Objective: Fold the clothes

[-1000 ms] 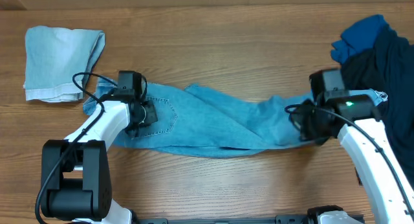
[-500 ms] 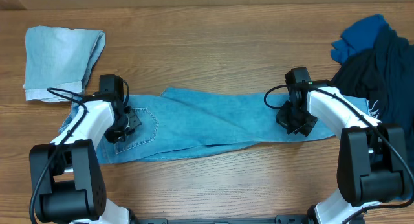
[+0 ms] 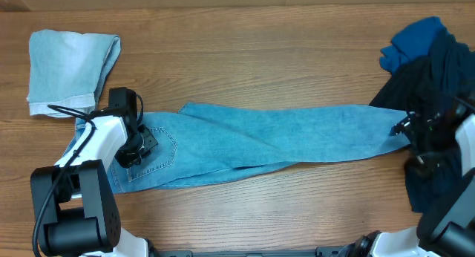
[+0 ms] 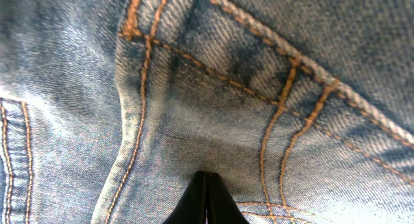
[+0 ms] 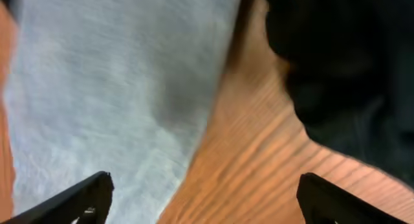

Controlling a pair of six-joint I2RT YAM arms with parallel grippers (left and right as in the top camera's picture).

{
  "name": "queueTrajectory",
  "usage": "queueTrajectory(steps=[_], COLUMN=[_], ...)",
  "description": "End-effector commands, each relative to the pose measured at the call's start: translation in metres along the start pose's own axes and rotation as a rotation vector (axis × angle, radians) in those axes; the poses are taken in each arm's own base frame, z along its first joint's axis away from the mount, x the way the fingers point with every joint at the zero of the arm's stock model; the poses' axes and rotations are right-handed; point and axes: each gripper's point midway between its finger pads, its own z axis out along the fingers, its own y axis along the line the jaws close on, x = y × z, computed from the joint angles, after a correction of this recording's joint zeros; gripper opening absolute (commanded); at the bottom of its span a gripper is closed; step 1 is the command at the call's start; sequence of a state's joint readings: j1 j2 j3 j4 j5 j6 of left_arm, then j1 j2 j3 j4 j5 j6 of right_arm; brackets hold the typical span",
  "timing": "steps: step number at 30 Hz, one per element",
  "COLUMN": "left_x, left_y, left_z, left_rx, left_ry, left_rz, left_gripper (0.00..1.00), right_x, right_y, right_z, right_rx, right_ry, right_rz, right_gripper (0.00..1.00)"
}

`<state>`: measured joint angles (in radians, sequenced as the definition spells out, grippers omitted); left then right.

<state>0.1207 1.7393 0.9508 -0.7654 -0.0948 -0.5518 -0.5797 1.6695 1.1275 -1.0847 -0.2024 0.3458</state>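
Observation:
The light-blue jeans (image 3: 282,134) lie stretched left to right across the table, waist at the left and leg ends at the right. My left gripper (image 3: 135,147) sits on the back-pocket area by the waist. In the left wrist view its jaws are pressed together at the tip (image 4: 207,180), nipping the denim (image 4: 213,88) among orange seams. My right gripper (image 3: 410,144) hangs just past the leg end, beside the dark clothes. It is open wide (image 5: 207,204) with nothing between its fingers, over the jeans leg (image 5: 110,88) and bare wood.
A folded paler denim piece (image 3: 70,71) lies at the back left. A heap of black and navy garments (image 3: 438,86), with a royal-blue one (image 3: 412,41) on top, fills the right edge and shows dark in the right wrist view (image 5: 343,62).
The jeans have been drawn out straight and flat. My right gripper moved right to the leg end, opened and let go. My left gripper shifted slightly left with the waist.

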Motion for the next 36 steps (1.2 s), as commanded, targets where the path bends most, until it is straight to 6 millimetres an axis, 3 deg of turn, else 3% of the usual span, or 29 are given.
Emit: queueTrajectory(steps=[1, 3, 7, 11, 14, 19, 20, 21, 23, 24, 28, 33, 36], left_x=[0.027, 0.025, 0.023, 0.023, 0.021, 0.021, 0.021, 0.021, 0.022, 0.022, 0.023, 0.015, -0.009], left_y=[0.046, 0.045, 0.037, 0.037, 0.036, 0.036, 0.036, 0.036, 0.036, 0.036, 0.037, 0.028, 0.014], left_z=[0.033, 0.033, 0.035, 0.035, 0.035, 0.035, 0.035, 0.035, 0.035, 0.035, 0.034, 0.023, -0.006], left_rx=[-0.191, -0.185, -0.143, -0.143, -0.138, -0.138, -0.138, -0.138, -0.139, -0.139, -0.142, -0.098, -0.02], left_ry=[0.093, 0.085, 0.08, 0.081, 0.074, 0.074, 0.074, 0.074, 0.076, 0.076, 0.082, 0.062, -0.035], left_rz=[-0.029, -0.031, -0.037, -0.028, -0.027, -0.027, -0.027, -0.027, -0.026, -0.024, -0.018, -0.009, -0.003], left_gripper=[0.04, 0.04, 0.04, 0.04, 0.04, 0.04, 0.04, 0.04, 0.04, 0.04, 0.04, 0.04, 0.04], right_x=[-0.001, -0.007, 0.001, -0.001, -0.007, -0.003, 0.001, 0.006, 0.005, 0.002, -0.009, -0.039, -0.051], right_y=[-0.005, -0.003, 0.024, 0.016, 0.022, 0.07, 0.08, 0.093, 0.098, 0.098, 0.112, 0.142, 0.146], right_z=[0.006, 0.008, 0.026, 0.045, 0.059, 0.082, 0.083, 0.085, 0.085, 0.083, 0.066, 0.002, -0.034], right_rx=[-0.2, -0.292, -0.337, -0.234, -0.235, -0.308, -0.316, -0.325, -0.336, -0.341, -0.36, -0.375, -0.322], right_ry=[0.026, 0.001, -0.009, -0.006, -0.011, -0.009, -0.012, -0.018, -0.026, -0.033, -0.049, -0.146, -0.226], right_rz=[0.038, 0.03, -0.047, 0.022, 0.008, -0.093, -0.112, -0.156, -0.146, -0.135, -0.136, -0.174, -0.22], right_gripper=[0.99, 1.0, 1.0, 1.0, 1.0, 0.97, 0.93, 0.81, 0.13, 0.04, 0.04, 0.04, 0.04])
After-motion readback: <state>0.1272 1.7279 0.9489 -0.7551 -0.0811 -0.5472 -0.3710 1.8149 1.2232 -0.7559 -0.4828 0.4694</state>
